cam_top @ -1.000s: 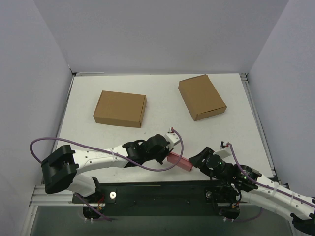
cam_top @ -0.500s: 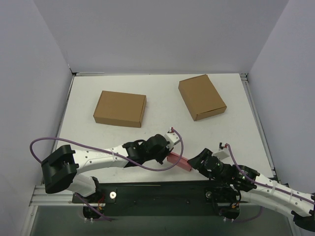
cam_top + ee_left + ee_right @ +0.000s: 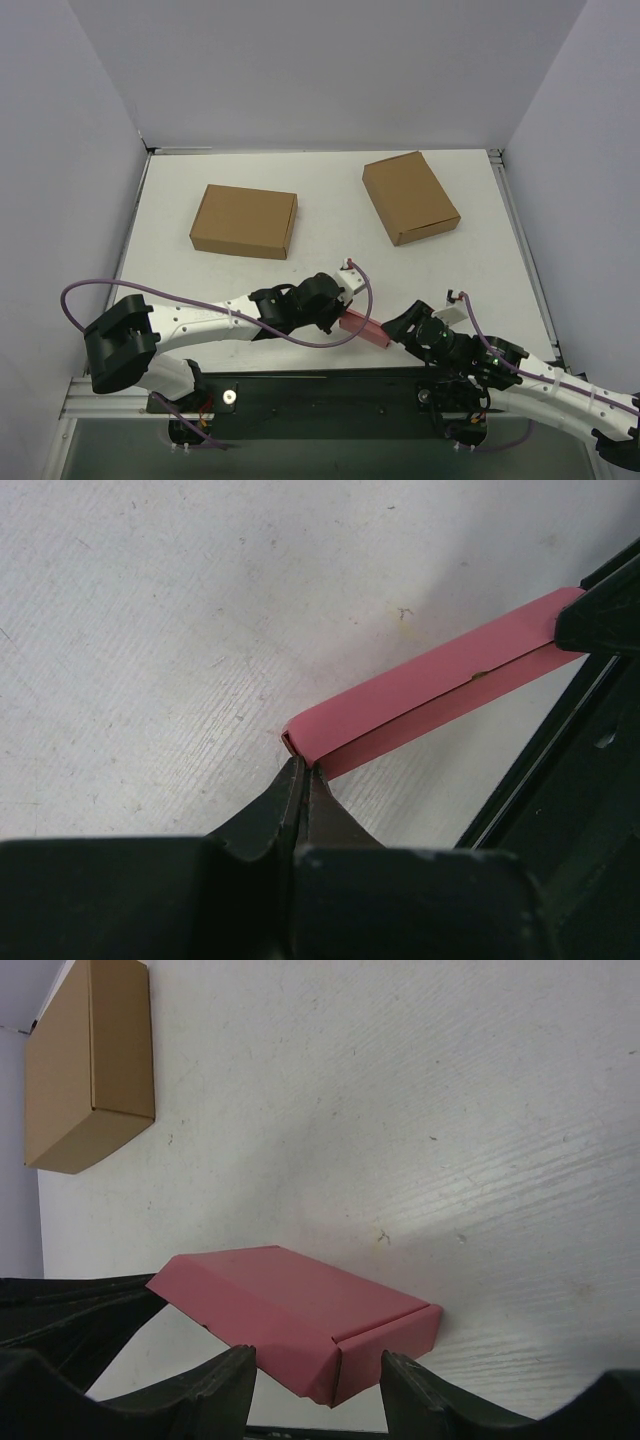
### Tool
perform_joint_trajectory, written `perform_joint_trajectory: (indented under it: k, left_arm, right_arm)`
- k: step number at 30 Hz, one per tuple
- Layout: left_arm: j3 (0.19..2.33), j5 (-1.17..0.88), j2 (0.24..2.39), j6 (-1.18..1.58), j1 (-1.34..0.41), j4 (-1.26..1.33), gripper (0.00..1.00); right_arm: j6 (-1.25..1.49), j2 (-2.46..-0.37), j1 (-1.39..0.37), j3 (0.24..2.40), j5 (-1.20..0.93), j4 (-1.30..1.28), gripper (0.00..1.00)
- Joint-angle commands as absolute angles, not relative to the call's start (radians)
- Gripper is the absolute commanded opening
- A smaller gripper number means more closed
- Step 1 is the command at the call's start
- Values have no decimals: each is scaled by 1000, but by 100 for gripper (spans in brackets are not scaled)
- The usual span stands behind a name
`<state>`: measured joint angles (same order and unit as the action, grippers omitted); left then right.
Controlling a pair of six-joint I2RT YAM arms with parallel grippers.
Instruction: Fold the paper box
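The paper box (image 3: 365, 328) is a small closed pink box near the table's front edge, between my two arms. My left gripper (image 3: 336, 318) is shut, its tips (image 3: 302, 770) pinching the thin card at the box's left end (image 3: 430, 695). In the right wrist view the paper box (image 3: 290, 1305) sits tilted, its left end raised. My right gripper (image 3: 318, 1375) stands open at its right end. The box's near corner lies between the two fingers (image 3: 225, 1385), with a gap on each side. From above, the right gripper (image 3: 396, 334) meets the box's right end.
Two larger brown cardboard boxes lie at the back, one left (image 3: 244, 220) and one right (image 3: 410, 197); one of them also shows in the right wrist view (image 3: 90, 1060). The black base rail (image 3: 330, 385) runs just below the pink box. White walls enclose the table.
My right gripper has stayed at the pink box's end, and its jaws stand slightly wider. The left arm and the box have hardly moved.
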<state>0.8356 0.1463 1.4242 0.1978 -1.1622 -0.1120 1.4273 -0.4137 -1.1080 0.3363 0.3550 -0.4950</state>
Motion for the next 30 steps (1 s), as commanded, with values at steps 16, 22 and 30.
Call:
perform_joint_trajectory:
  k: [16,22,30]
  left_arm:
    - [838,141,1456,196,-1160,-172,0]
    - [839,127,1450,183,-1172,-164,0]
    - [825,94,1413,173,-1172,-138,1]
  right_arm:
    - [1440,-413,-1114,338,420,-537,53]
    - [1477,-410,-1115,284,388,-541,48]
    - [1508,-410,-1117,258,382,-545,44]
